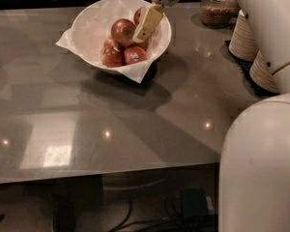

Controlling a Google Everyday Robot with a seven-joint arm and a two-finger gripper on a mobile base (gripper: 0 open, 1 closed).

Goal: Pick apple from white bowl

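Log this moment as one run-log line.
phase: pre-grasp | end effector: over wide white paper-lined bowl, beside large round red-and-yellow apple | apple: in bowl, not lifted

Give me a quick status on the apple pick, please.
Gripper inside white bowl, beside apple; contact unclear. Apple not lifted, sitting atop pile. Other apples crowd close beside it.
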